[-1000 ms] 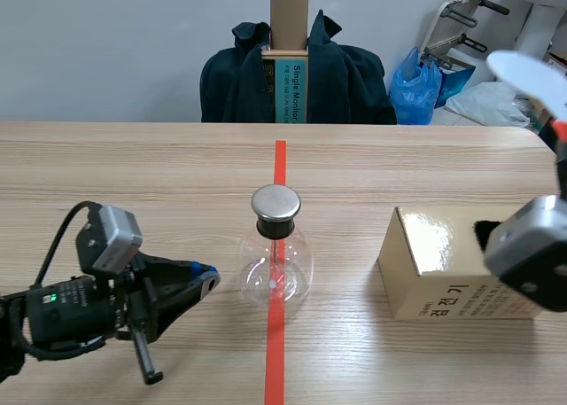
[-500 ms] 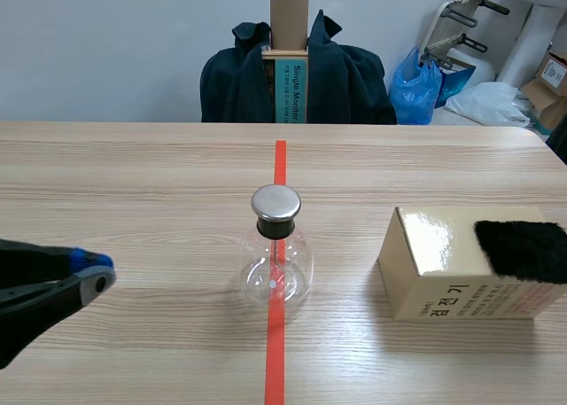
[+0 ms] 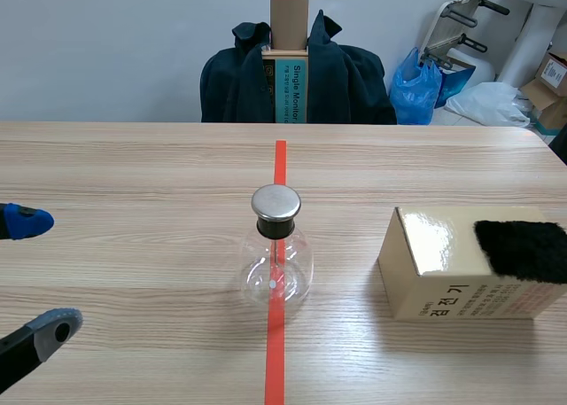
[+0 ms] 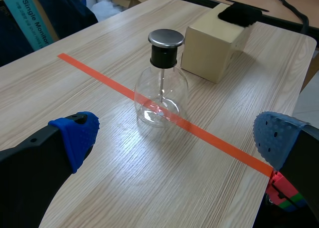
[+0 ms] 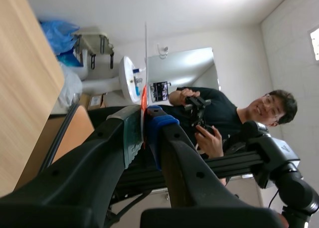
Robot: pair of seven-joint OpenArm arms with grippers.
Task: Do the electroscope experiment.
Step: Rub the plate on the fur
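Observation:
The electroscope, a clear glass flask (image 3: 275, 268) with a metal cap (image 3: 275, 203), stands on the red tape line at mid-table. My left gripper (image 3: 40, 272) is at the table's left side, open wide, with nothing between its blue pads (image 3: 27, 221). In the left wrist view the flask (image 4: 161, 96) stands ahead of the left gripper (image 4: 174, 138), apart from both fingers. A black fur cloth (image 3: 523, 248) lies on top of a tan box (image 3: 443, 285). My right gripper (image 5: 144, 123) is out of the scene view, turned away from the table and shut on a white round paddle with a red part.
The box (image 4: 209, 53) with the cloth (image 4: 240, 13) stands to the right of the flask. A chair draped with a dark jacket (image 3: 297, 77) is behind the far table edge. In the right wrist view a person (image 5: 209, 118) sits holding a controller.
My left arm drew back to the left and its gripper opened wide. My right arm moved out of the scene view, uncovering the black cloth on the box.

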